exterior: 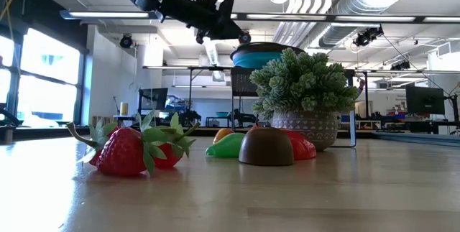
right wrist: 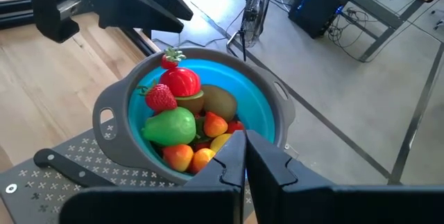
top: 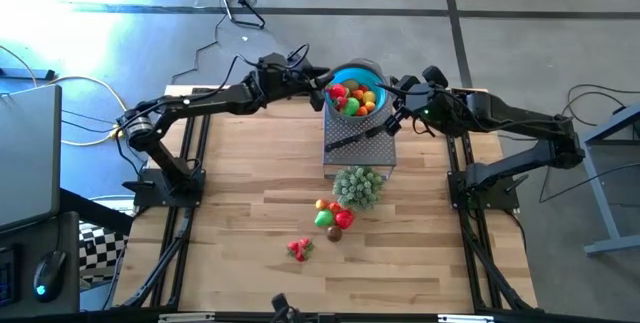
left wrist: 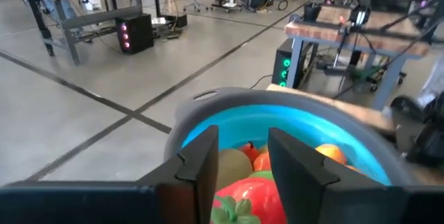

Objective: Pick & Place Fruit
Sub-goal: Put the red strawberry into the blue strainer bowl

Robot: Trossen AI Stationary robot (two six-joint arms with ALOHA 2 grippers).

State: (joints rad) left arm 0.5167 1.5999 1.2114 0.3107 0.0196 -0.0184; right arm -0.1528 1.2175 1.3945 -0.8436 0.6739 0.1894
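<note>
Release over blue bowl (top: 355, 88): left end effector (top: 327, 80) at near rim, fingers parted narrowly, nothing held; red fruit (right wrist: 180, 82) just beneath, atop heap. Lift straight before retreating. Right end effector (right wrist: 244, 156) shut, opposite rim.

Both arms stretch inward toward the table's far middle, elbows bent, bases at the side edges. The left gripper (top: 322, 79) hangs raised off the table top, its fingers (left wrist: 201, 165) parted with a gap between them, nothing held. The right gripper (top: 392, 121) sits opposite it, pads (right wrist: 232, 156) pressed together, empty.
</note>
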